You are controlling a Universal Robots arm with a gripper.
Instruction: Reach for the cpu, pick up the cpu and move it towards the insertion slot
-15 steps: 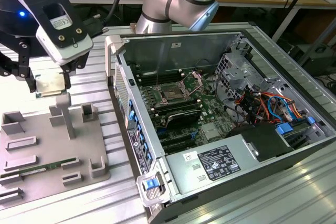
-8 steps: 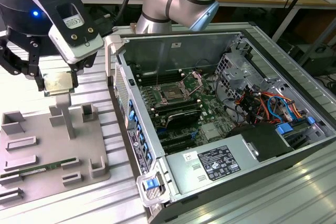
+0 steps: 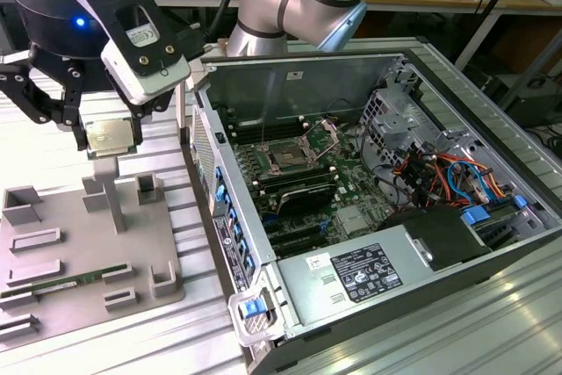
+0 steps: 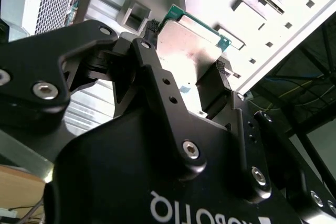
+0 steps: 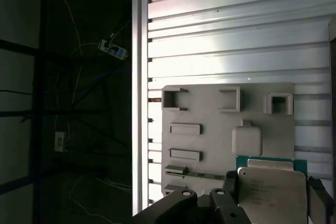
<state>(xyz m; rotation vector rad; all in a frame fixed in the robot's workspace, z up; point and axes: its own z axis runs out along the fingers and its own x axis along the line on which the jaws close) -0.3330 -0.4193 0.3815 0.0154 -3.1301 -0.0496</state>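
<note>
My gripper (image 3: 110, 140) is shut on the cpu (image 3: 109, 134), a flat silvery square chip with a thin green rim. It holds the chip level, a little above the back of the grey tray (image 3: 79, 243), at the exterior view's left. Both wrist views show the cpu (image 4: 191, 40) (image 5: 273, 192) pinched at two opposite edges between black fingers (image 4: 219, 72) (image 5: 231, 179). The insertion slot (image 3: 288, 157), a dark square socket with a raised metal frame, sits on the green motherboard inside the open computer case, toward the exterior view's right of the gripper.
The case's upright side wall (image 3: 219, 191) stands between the tray and the motherboard. A long green memory stick (image 3: 61, 285) lies on the tray (image 5: 210, 114). Cables and a drive cage (image 3: 421, 155) crowd the case's far side. Ribbed metal tabletop (image 3: 202, 243) surrounds the tray.
</note>
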